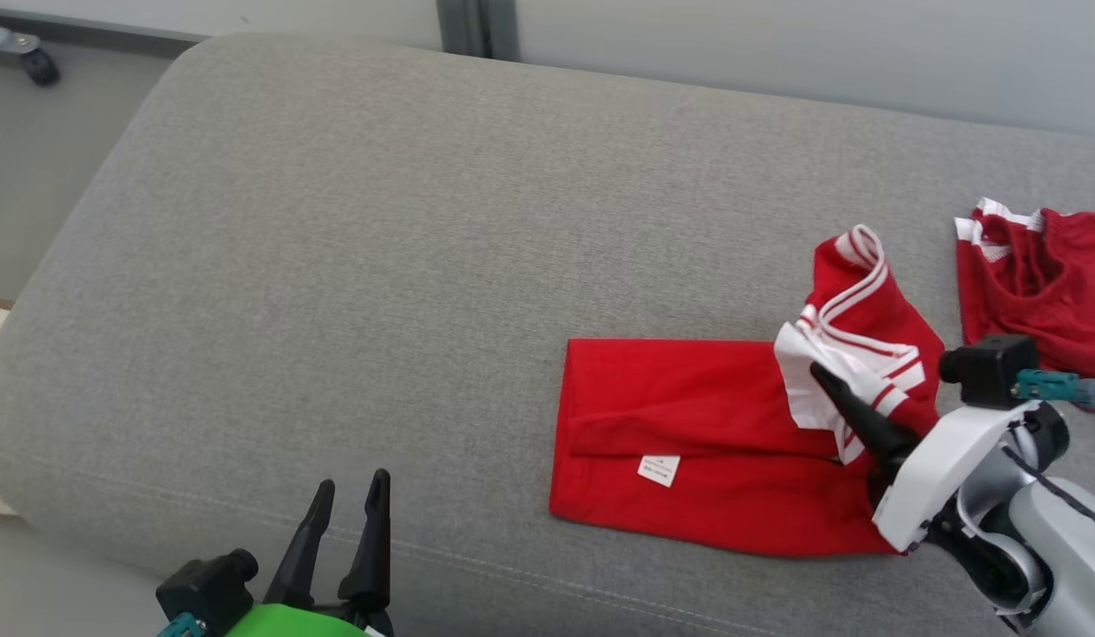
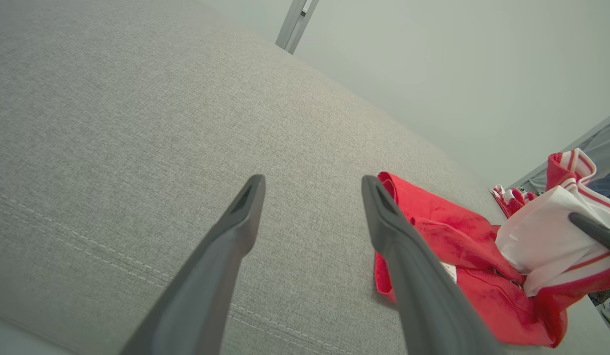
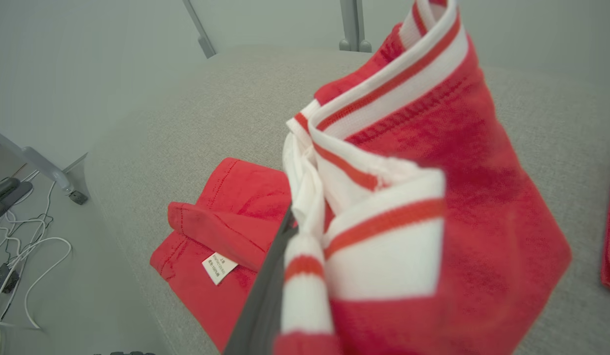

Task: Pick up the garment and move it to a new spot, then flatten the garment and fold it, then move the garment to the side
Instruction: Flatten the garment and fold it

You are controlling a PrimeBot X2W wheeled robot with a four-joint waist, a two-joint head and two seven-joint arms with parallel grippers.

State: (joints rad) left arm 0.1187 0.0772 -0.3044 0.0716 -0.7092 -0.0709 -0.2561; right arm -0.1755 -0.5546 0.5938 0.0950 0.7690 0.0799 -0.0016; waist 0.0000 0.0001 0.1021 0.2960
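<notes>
So here's where we're at: the red garment (image 1: 689, 425) sits on the right half of the grey cushion (image 1: 379, 265), close to the front edge. Most of its body lies flat in a long band with the little white label (image 1: 659, 470) facing up. The right gripper (image 1: 822, 373) has its jaws pinched tight on the white striped trim at the right-hand end, and that end is lifted off the cushion and bunched into a peak. We reckon the grip is on the trim because that ribbed edge is thicker and less likely to slip than the plain red cloth, and lifting just that end while the rest stays down looks like setting up a fold over the flat part. From the right wrist view the cloth is piled right up against the lens, so we honestly can't tell if one layer or several are caught. The left gripper (image 1: 353, 482) hangs over the front left of the cushion with its jaws spread wide and nothing in them, well apart from the garment, probably parked there so it doesn't snag anything. A second red garment (image 1: 1043, 283) lies off to the far right, near the lifted end but apart from it.
</notes>
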